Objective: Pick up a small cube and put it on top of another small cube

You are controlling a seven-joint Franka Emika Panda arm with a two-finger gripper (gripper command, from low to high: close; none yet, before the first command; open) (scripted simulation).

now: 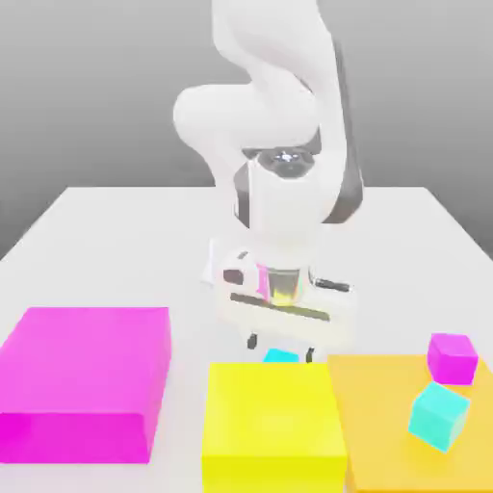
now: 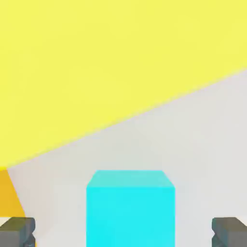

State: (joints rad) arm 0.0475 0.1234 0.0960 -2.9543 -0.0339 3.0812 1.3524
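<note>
The two-finger gripper (image 1: pixel 280 344) stands wide open, holding nothing. A small plain cyan cube (image 2: pixel 130 207) sits between its dark fingertips (image 2: pixel 17 230), touching neither. The big yellow block (image 1: pixel 273 421) lies just beyond it.

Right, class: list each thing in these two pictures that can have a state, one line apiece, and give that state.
gripper: open, empty, straddling a cube
small cyan cube: on the table between the fingers, not gripped
second cyan cube: on the orange block, tilted
small magenta cube: resting on the orange block
yellow block: nothing on top
magenta block: nothing on top
</note>
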